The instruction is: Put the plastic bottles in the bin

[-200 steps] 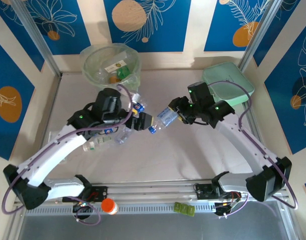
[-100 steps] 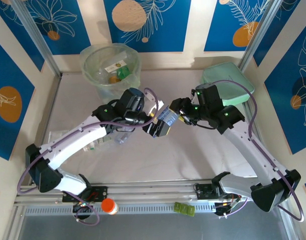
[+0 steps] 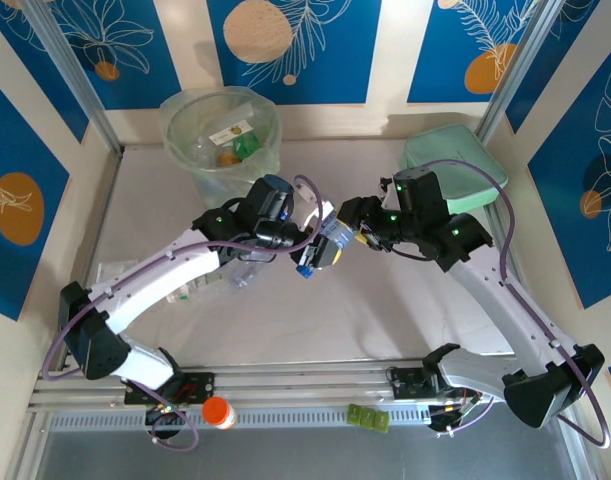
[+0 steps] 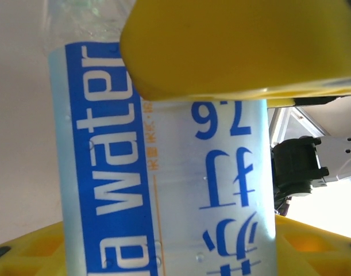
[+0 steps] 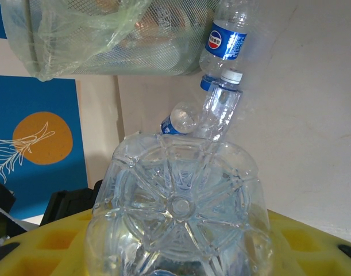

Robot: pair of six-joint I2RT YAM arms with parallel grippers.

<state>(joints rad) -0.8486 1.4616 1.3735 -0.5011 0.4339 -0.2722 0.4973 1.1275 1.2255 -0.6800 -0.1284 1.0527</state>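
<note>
A clear plastic water bottle [image 3: 332, 246] with a glossy blue-and-white label hangs above the white table [image 3: 385, 320], just to the near right of the tall round pale-green translucent bin [image 3: 210, 170]. Its long axis runs slantwise, with the moulded, petal-ribbed base [image 5: 178, 213] toward the right gripper [image 3: 351, 228] and the neck pointing away from it toward the left arm. The right gripper is closed on the base end. The left gripper [image 3: 313, 256] is clamped across the label [image 4: 164, 190], its smooth yellow pads [image 4: 232, 46] pressed against it. Loose clear bottles [image 5: 224, 43] lie at the foot of the bin, which has a crinkled liner.
</note>
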